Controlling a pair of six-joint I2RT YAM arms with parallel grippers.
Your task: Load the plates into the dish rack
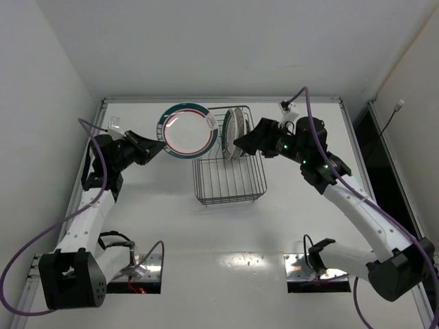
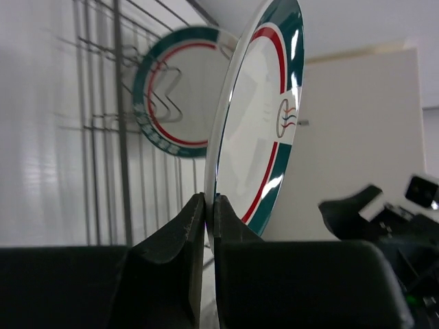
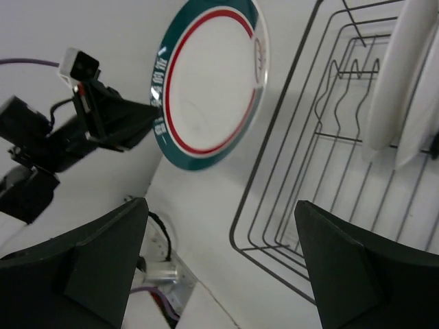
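Top external: my left gripper [image 1: 154, 147] pinches round white teal-rimmed plate [image 1: 186, 129] beside dark wire dish rack [image 1: 230, 184]; my right gripper [image 1: 241, 144] spread, empty. Next, likely: slotting it in.

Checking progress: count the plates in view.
3. One plate is clamped in the left gripper beside the dish rack; two more plates stand upright at its far end. Others may be hidden.

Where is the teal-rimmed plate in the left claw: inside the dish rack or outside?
Outside. The left claw pinches the teal-rimmed plate by its rim, face up, beside the left side of the dish rack.
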